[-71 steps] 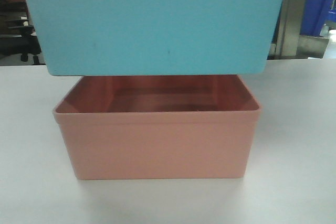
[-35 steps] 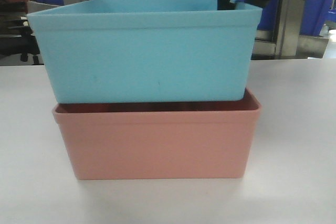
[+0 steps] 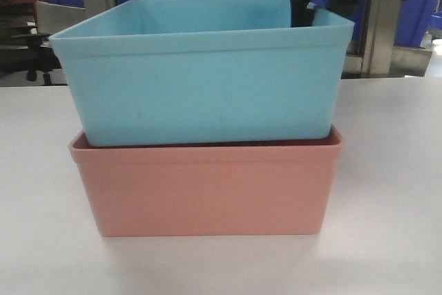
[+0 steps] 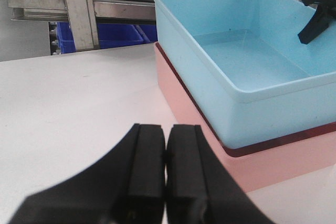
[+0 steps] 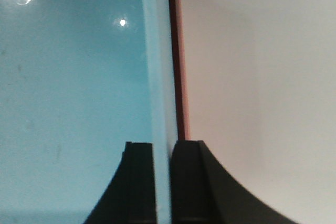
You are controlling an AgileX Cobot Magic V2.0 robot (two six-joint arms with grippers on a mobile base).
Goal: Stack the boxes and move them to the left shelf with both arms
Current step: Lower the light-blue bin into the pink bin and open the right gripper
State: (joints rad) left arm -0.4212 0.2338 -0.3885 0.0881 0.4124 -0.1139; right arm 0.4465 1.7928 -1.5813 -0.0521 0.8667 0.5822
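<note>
My right gripper (image 5: 163, 148) pinches the blue box (image 3: 200, 81) wall, nested in pink box (image 3: 207, 191) | left gripper (image 4: 166, 129) closed, empty, beside pink box | risk: one-sided pull tilts, jams nesting

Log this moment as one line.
stack: light blue bin nested in pink bin | right gripper: shut on its wall | left gripper: shut, empty

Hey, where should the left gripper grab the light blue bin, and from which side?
I'd pinch the blue bin by its upright side wall's rim nearest the left gripper, coming down from above, one finger inside. The wall is thin and the top open; the right gripper pinches the opposite wall likewise. Open the shut jaws first.
</note>
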